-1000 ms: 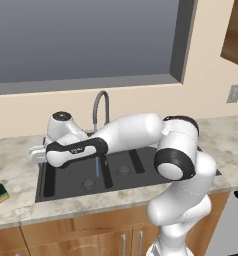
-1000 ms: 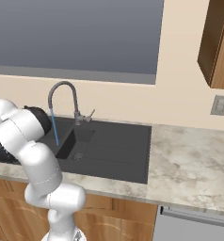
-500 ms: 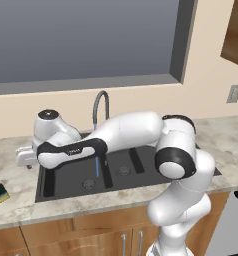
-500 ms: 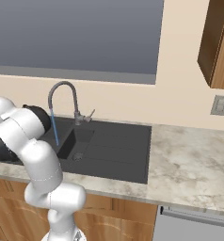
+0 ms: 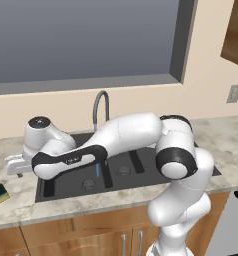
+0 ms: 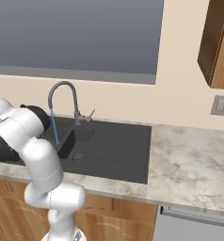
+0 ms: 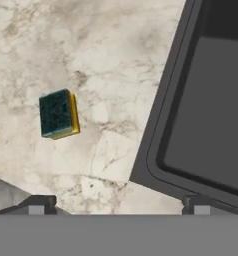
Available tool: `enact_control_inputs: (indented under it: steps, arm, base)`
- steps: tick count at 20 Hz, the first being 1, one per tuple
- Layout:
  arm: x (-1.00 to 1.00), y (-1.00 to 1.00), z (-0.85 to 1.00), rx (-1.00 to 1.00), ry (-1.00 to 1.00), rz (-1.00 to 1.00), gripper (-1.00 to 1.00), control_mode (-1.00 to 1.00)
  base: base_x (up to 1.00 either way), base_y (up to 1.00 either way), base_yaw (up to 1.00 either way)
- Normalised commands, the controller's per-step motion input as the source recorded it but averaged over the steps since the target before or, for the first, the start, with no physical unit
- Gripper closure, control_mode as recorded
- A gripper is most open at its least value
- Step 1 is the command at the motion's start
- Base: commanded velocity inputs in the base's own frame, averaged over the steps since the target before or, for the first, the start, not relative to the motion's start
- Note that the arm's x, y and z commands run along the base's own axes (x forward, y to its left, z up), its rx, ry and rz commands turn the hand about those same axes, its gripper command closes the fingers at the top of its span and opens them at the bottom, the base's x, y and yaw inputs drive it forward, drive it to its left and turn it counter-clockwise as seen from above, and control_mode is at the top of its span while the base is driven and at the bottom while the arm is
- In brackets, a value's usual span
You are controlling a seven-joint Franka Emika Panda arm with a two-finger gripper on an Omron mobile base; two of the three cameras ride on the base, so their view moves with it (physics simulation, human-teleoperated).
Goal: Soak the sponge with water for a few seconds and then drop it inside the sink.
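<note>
Yellow block sponge w/ dark green scrub top (image 7: 59, 114) lies untouched on marble worktop (image 7: 106, 60), left of charcoal sink (image 7: 201, 125). Gripper (image 5: 15, 166) has swung leftward toward it, jaws apart, nothing held; water (image 6: 54, 127) runs.

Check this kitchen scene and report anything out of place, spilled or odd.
Nothing is spilled or damaged. The one oddity: a thin light-blue water stream runs from the grey gooseneck faucet into the dark charcoal sink, while the small yellow-and-green sponge lies dry-side on the marble counter, apart from the sink.
</note>
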Motion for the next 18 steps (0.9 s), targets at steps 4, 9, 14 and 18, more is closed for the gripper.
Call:
enact_control_inputs:
  steps: [4,9,14,18]
  arm:
    - [-0.01,0.36,0.00,0.00,-0.08,0.00,-1.00,-1.00]
    - [0.00,0.44,0.00,-0.02,-0.05,0.00,-1.00,-1.00]
    - [0.00,0.51,0.00,-0.05,-0.01,0.00,-1.00,-1.00]
    - [0.00,0.53,0.00,-0.05,0.00,0.00,-1.00,-1.00]
  base:
    - [0.00,0.00,0.00]
    - [0.00,0.00,0.00]
    - [0.00,0.00,0.00]
    - [0.00,0.00,0.00]
